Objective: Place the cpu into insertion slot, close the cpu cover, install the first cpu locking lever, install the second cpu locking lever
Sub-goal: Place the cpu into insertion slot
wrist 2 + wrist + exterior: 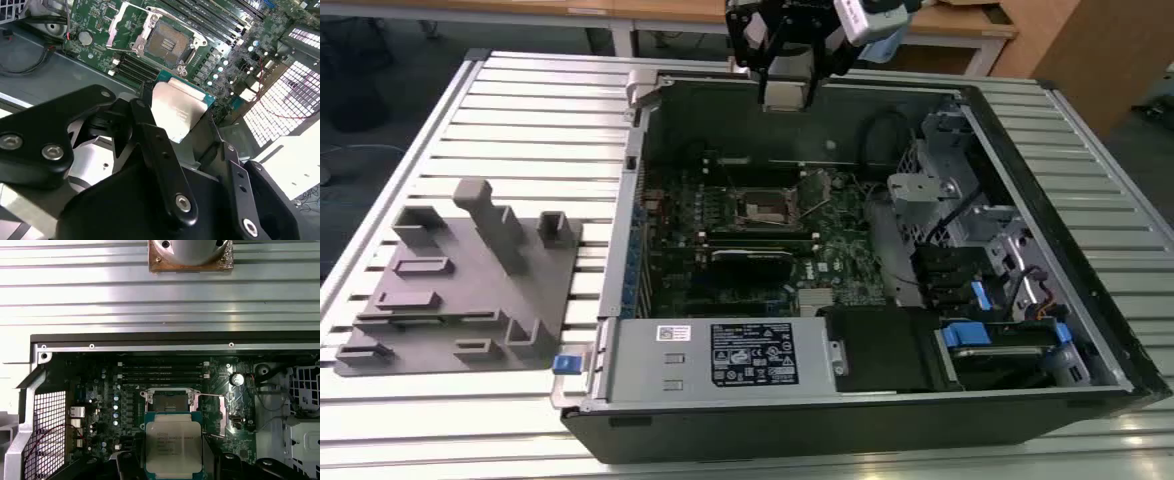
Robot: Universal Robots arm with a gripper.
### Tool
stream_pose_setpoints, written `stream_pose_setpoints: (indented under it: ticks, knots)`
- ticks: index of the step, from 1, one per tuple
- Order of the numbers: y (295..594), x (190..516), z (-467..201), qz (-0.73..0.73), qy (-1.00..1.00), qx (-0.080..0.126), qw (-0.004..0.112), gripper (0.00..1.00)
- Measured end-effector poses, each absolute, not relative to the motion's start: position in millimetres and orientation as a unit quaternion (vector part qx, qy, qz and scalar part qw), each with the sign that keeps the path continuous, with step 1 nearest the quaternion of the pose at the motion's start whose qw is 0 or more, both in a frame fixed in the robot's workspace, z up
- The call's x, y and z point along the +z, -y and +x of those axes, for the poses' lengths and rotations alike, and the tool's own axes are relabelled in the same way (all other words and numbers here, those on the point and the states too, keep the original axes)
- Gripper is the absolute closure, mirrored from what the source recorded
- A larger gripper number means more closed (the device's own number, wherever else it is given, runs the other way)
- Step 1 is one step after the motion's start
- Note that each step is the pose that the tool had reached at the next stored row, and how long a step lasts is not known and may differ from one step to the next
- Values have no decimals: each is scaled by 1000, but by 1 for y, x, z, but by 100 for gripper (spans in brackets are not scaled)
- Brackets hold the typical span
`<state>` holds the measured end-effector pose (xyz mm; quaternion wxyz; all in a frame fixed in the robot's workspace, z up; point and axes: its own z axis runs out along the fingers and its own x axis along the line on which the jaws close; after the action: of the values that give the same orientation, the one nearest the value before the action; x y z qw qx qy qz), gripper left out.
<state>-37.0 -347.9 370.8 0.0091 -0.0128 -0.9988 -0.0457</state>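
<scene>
one gripper [789, 80] hangs over the far wall of one open case [854, 432], which lies on a slatted table [520, 100]. its arm is cut off at the exterior view's upper edge. the two black fingers [150, 135] are clamped on one cpu [173, 450], held by its sides. the chip is in the air, apart from the board [95, 15].

there is one insertion slot [169, 401], bare and dark inside. in the first wrist view the held cpu overlaps its near edge, and the chip's own lower edge is cut off by the picture. in the second wrist view the finger links hide one side of the cpu.

one cover [114, 21] stands swung open beside the slot. the thin levers by the slot are hard to make out, and i cannot count them. long memory slots [162, 371] lie past the socket; their number is hard to tell.

one grey block [467, 280] with pegs and pockets sits on the table at the exterior view's left, just beside the case.
</scene>
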Motion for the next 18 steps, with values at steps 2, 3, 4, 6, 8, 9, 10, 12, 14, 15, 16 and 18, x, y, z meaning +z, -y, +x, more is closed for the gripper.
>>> stream_pose_setpoints:
  ticks: [2, 3, 4, 6, 8, 9, 10, 12, 14, 15, 16, 18]
  knots:
    - [348, 371, -37, -13, 999, -46, 9, 46]
    - [348, 371, -37, -13, 999, -46, 9, 46]
    - [348, 371, -37, -13, 999, -46, 9, 46]
    - [348, 371, -37, -13, 999, -46, 9, 46]
    - [348, 370, -37, -13, 999, -46, 9, 46]
    - [348, 369, -37, -13, 999, -46, 9, 46]
    - [348, 369, -37, -13, 999, -46, 9, 46]
    - [348, 367, -37, -13, 999, -46, 9, 46]
    - [348, 366, -37, -13, 999, -46, 9, 46]
    - [348, 366, -37, -13, 999, -46, 9, 46]
    - [348, 365, -37, -13, 999, -46, 9, 46]
    - [348, 365, -37, -13, 999, -46, 9, 46]
